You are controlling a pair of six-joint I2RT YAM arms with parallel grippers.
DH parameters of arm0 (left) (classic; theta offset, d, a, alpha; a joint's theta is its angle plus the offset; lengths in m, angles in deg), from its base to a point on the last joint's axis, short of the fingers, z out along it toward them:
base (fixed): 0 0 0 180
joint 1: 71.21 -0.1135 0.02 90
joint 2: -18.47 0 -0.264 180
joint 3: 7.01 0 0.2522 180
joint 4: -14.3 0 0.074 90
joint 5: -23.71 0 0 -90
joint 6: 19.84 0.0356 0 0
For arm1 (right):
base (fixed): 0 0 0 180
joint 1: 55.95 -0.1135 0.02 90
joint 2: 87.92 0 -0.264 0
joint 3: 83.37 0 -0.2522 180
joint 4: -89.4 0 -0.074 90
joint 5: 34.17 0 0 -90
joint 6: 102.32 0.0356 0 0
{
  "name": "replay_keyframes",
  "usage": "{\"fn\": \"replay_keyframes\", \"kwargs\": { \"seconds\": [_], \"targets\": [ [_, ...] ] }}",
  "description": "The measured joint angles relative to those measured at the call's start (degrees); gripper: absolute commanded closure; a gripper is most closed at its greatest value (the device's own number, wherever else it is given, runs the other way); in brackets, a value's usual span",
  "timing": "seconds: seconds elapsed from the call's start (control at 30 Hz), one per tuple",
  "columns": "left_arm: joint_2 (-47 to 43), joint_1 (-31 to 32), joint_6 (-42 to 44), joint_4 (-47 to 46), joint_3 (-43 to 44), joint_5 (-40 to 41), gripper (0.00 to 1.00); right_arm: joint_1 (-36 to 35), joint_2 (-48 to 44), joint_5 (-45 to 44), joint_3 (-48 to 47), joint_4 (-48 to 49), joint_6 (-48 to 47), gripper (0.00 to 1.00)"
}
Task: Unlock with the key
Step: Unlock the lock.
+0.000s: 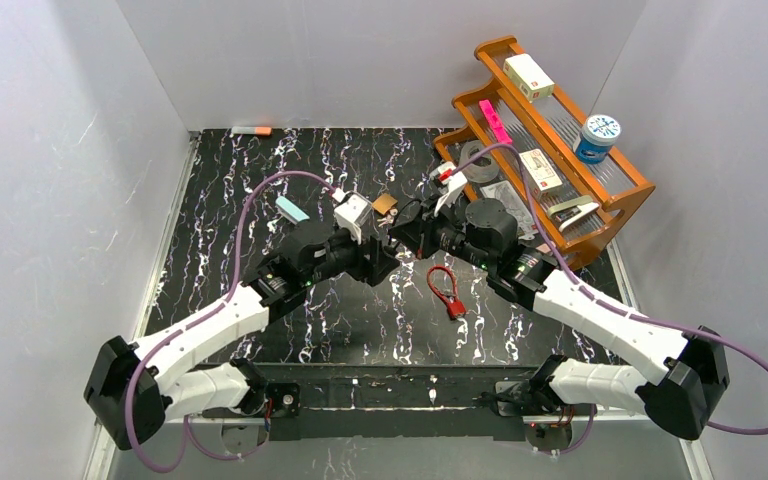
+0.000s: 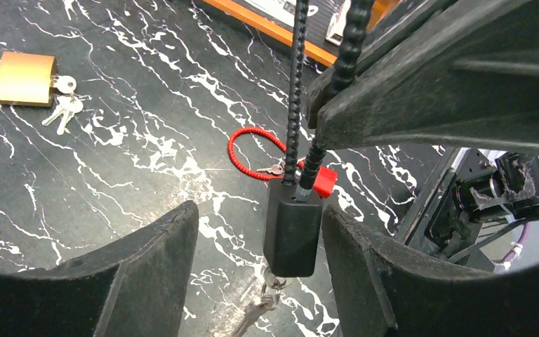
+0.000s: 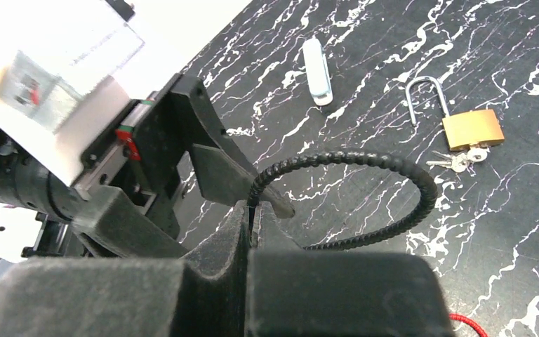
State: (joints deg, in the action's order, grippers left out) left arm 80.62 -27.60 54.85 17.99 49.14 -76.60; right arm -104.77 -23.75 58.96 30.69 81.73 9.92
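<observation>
At the bottom of the left wrist view, the left gripper [image 2: 258, 210] stood wide, one dark finger on either side of the black lock [image 2: 293, 235] and neither touching it. The lock hung in the lower middle of that frame, above the table [image 2: 147, 105], with its keys [image 2: 263, 305] dangling beneath it (one seemed seated in the keyway, though the bottom edge cut the bunch off). From its top the black cable [image 3: 393, 168] rose to the upper right. There the right gripper [image 3: 254, 214] was pinched tight on it, as the right wrist view showed at centre.

The step in hand looked like taking the lock's body with the left gripper. The fingers were already beside the body and closing on it. Because the flexible cable would let the lock swing and twist, the right grip had to stay firm.

Farther off, at mid frame, a red cable lock [image 2: 253, 151] lay on the table, and at upper left sat a brass padlock [image 2: 24, 78] with its own keys.
</observation>
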Motion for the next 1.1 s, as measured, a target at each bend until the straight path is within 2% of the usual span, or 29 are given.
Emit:
{"fn": "replay_keyframes", "kwargs": {
  "seconds": [0.07, 0.2, 0.37, 0.53, 0.77, 1.1],
  "targets": [
    [0.7, 0.0, 0.2, 0.3, 0.0, -0.9, 0.49, 0.0, 0.0, 0.3, -0.4, 0.0, 0.0, 0.99],
    [1.5, 0.0, 0.3, 0.3, 0.7, -2.4, 0.8, 0.0, 0.0, 0.7, -0.6, 0.0, 0.0, 0.99],
    [1.7, 0.1, 0.5, -0.2, 0.9, -3.5, 1.0, 0.1, 0.2, 0.7, -0.6, 0.0, 0.0, 0.99],
    [0.0, 0.1, 0.7, -1.7, -0.3, -2.1, 1.0, 0.1, 0.2, 0.6, -0.6, 0.9, -0.2, 0.99],
    [-7.3, 0.1, -0.4, -9.6, -8.3, 0.9, 1.0, -0.4, -2.0, -1.0, 3.0, 3.3, 0.0, 0.99],
    [-9.9, 0.2, -1.9, -19.6, -11.9, 0.2, 1.0, -0.5, -6.2, -3.5, 7.0, 9.2, 9.0, 0.99]
  ]
}}
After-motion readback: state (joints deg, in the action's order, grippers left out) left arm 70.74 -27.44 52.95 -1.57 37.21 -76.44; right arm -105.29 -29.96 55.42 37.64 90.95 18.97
